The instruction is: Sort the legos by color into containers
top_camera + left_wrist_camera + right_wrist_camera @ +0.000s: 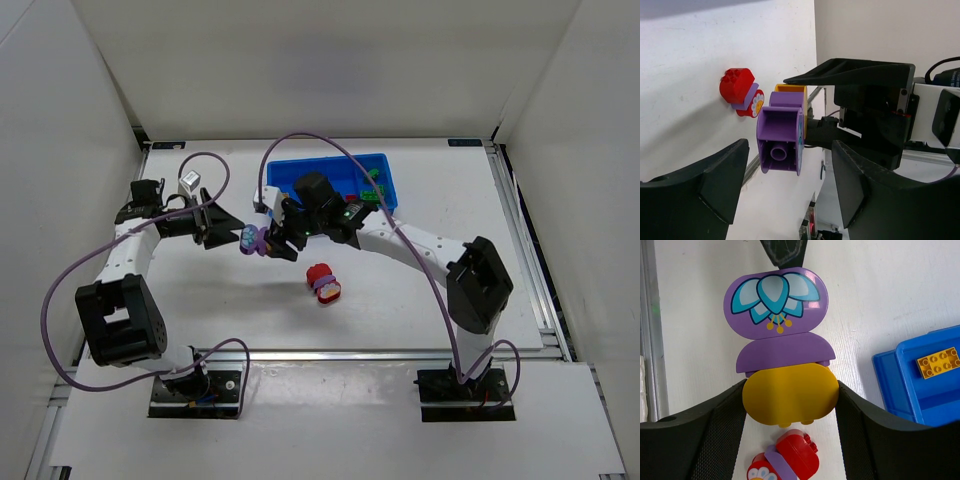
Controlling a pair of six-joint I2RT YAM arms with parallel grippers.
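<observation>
White walls stand around a white desk (200,310). At the far side of the desk lies the blue tray (330,168). One orange brick (939,362) lies flat inside it, studs up. A green brick (376,188) shows at the tray's right end, but I cannot tell which part of the tray it is in.

Both arms reach to the middle, just in front of the tray's left corner. They meet at a little stack of bricks turned on its side.

The right claw (280,243) is closed on the yellow brick (790,395). One finger presses each side of it. Next in the stack comes a purple brick (785,354). After that comes a purple flower piece (776,302) with blue petals painted on it.

The left claw (790,145) is spread apart. The purple end of the stack sits between its two fingers, with a small gap on each side. From the right wrist, one dark finger tip of this claw shows at the top edge of the flower piece. I cannot tell if it touches.

A red brick (320,281) lies on the desk near the stack. It is joined to a thin purple piece and a red piece with a white flower. Neither claw touches it.
</observation>
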